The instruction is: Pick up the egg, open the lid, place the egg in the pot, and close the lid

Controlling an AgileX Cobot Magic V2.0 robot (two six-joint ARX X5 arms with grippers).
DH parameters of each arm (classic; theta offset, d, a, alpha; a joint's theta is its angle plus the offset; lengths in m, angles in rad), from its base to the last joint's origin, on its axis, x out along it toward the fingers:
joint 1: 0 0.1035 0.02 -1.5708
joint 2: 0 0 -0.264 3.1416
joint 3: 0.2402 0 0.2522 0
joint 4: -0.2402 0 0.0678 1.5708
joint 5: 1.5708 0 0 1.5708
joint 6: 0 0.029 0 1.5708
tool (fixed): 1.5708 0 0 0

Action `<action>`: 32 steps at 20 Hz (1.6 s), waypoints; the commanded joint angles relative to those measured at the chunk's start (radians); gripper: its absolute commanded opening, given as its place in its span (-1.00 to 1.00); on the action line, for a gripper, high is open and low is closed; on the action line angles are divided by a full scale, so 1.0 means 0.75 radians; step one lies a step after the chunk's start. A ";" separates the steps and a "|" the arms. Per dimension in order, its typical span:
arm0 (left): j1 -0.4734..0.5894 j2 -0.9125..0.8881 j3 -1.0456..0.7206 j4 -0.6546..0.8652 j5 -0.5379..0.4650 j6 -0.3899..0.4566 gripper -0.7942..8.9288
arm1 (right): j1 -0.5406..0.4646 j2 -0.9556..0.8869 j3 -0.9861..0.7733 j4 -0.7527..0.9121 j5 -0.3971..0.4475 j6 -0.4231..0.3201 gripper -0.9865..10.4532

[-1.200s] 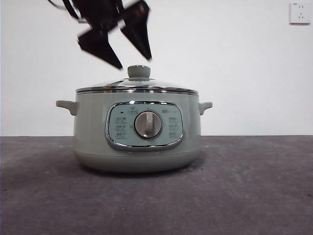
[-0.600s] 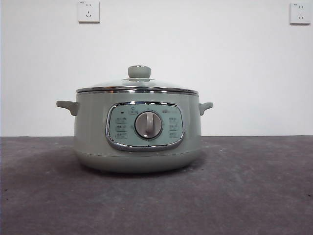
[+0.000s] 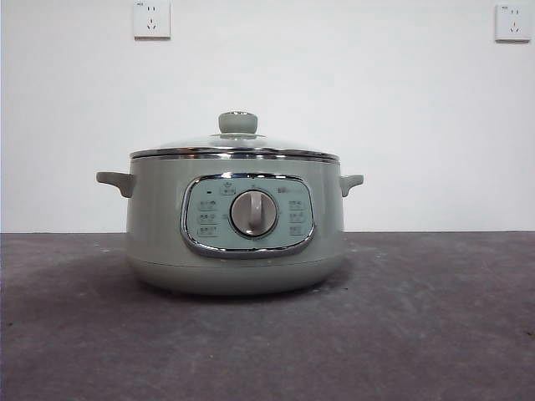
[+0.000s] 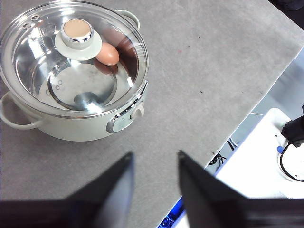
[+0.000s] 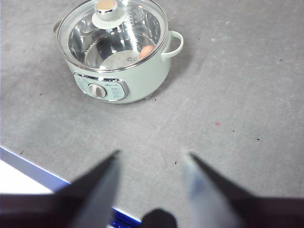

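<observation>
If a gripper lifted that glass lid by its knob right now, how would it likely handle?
The lid looks rigid: clear glass in a chrome rim, so probably fairly heavy for its size and breakable if dropped. The knob is smooth and rounded, so the grip may slip. It sits flat on the pot over the egg and should lift straight off.

I note the pot (image 3: pixel 234 238) standing on the counter (image 3: pixel 435 317), the lid (image 3: pixel 235 147) seated on it, the egg (image 4: pixel 108 53) inside.

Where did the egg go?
The egg is inside the pot, lying on its shiny bottom near the wall, under the closed glass lid; the left wrist view shows it beside the lid's knob.
</observation>
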 commanded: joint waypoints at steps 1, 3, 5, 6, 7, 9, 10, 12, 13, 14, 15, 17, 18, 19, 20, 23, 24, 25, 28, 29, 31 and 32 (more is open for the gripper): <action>0.001 -0.002 0.002 0.001 0.005 -0.003 -0.85 | 0.001 0.000 -0.013 -0.035 0.013 0.008 -0.84; 0.001 -0.001 0.002 0.001 0.004 -0.004 -0.85 | 0.001 0.000 -0.013 -0.034 0.020 0.048 -0.83; 0.001 -0.001 0.002 0.001 0.004 -0.004 -0.85 | 0.001 0.003 -0.013 -0.034 0.020 0.047 -0.83; 0.001 -0.001 0.002 0.001 0.004 -0.004 -0.85 | 0.001 0.003 -0.013 -0.034 0.020 0.046 -0.83; 0.001 -0.001 0.002 0.001 0.004 -0.004 -0.85 | 0.001 0.003 -0.013 -0.034 0.020 0.046 -0.83; 0.001 -0.001 0.002 0.001 0.004 -0.004 -0.85 | 0.001 0.003 -0.013 -0.034 0.020 0.046 -0.83; 0.001 -0.001 0.002 0.001 0.004 -0.004 -0.85 | 0.001 0.003 -0.013 -0.034 0.020 0.046 -0.83; 0.001 -0.001 0.002 0.001 0.004 -0.004 -0.85 | 0.001 0.003 -0.013 -0.034 0.020 0.046 -0.83; 0.001 -0.001 0.002 0.001 0.004 -0.005 -0.85 | 0.001 0.003 -0.013 -0.034 0.020 0.046 -0.83; 0.001 0.001 0.002 0.006 0.004 -0.003 -0.84 | 0.001 0.003 -0.013 -0.034 0.020 0.046 -0.83; 0.001 0.002 0.003 0.044 -0.013 0.012 -0.84 | 0.001 0.003 -0.013 -0.034 0.020 0.046 -0.83; 0.001 0.008 0.003 0.122 -0.018 0.019 -0.84 | 0.001 0.003 -0.013 -0.034 0.020 0.046 -0.83; 0.001 0.010 0.003 0.142 -0.021 0.041 -0.84 | 0.001 0.003 -0.013 -0.034 0.020 0.046 -0.83; 0.001 0.014 0.003 0.157 -0.021 0.048 -0.84 | 0.001 0.003 -0.013 -0.034 0.020 0.046 -0.83; 0.001 0.015 0.002 0.190 -0.026 0.077 -0.84 | 0.001 0.003 -0.013 -0.034 0.020 0.046 -0.83; 0.071 -0.020 0.001 0.366 -0.032 0.297 -0.84 | 0.001 0.003 -0.013 -0.034 0.021 0.046 -0.83; 0.127 -0.051 -0.009 0.425 -0.015 0.342 -0.84 | 0.001 0.003 -0.013 -0.034 0.020 0.046 -0.83; 0.195 -0.092 -0.031 0.487 0.040 0.357 -0.84 | 0.001 0.003 -0.013 -0.034 0.020 0.046 -0.83; 0.423 -0.277 -0.221 0.706 0.235 0.357 -0.84 | 0.001 0.003 -0.013 -0.034 0.021 0.046 -0.83; 0.492 -0.350 -0.316 0.772 0.239 0.357 -0.84 | 0.001 0.003 -0.013 -0.034 0.021 0.046 -0.83; 0.613 -0.506 -0.521 0.868 0.180 0.358 -0.84 | 0.001 0.003 -0.013 -0.034 0.020 0.046 -0.83; 0.659 -0.579 -0.632 0.912 0.136 0.357 -0.84 | 0.001 0.003 -0.013 -0.034 0.020 0.046 -0.83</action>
